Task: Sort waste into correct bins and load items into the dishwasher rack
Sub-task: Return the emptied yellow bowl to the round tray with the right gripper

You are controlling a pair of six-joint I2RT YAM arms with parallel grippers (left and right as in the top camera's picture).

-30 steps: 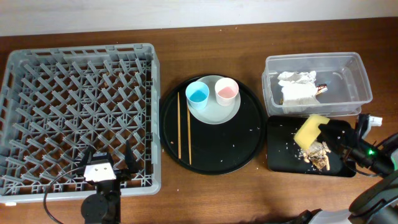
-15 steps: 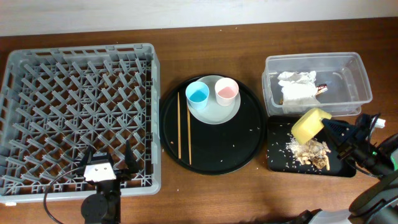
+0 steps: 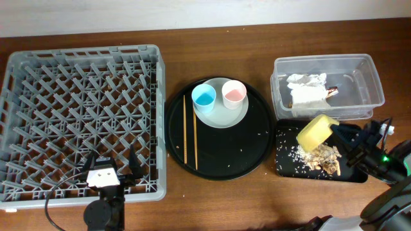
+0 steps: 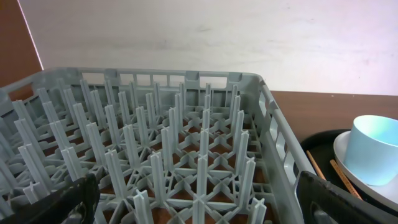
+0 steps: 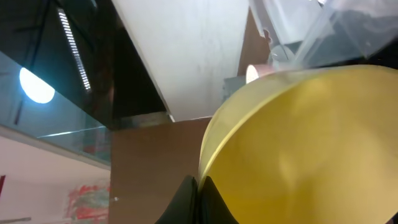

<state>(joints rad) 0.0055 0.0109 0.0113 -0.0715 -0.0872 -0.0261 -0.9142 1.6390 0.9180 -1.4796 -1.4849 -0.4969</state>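
Observation:
My right gripper (image 3: 339, 133) is shut on the rim of the yellow bowl (image 3: 314, 133) and holds it tipped over the shallow black tray (image 3: 286, 168). Brownish food scraps with white crumbs (image 3: 319, 158) lie in that tray. In the right wrist view the bowl (image 5: 311, 149) fills the lower right of the frame with my fingers pinched on its rim at the gripper (image 5: 198, 193). The clear tub (image 3: 367, 74) holds the crumpled napkin (image 3: 306, 90) and a small dark wrapper (image 3: 332, 92). My left gripper (image 3: 111, 170) is open over the grey rack's (image 3: 38, 61) front edge.
A round black tray (image 3: 250, 154) in the middle holds the grey-green plate (image 3: 221, 115) with the light-blue cup (image 3: 203, 97) and pink cup (image 3: 234, 94), and the chopsticks (image 3: 190, 129) beside it. The rack (image 4: 186, 149) and blue cup (image 4: 376, 149) show in the left wrist view.
The right gripper has turned the yellow bowl, and the scraps now lie spread in the shallow black tray. The bowl has shifted slightly left. The left arm has not moved.

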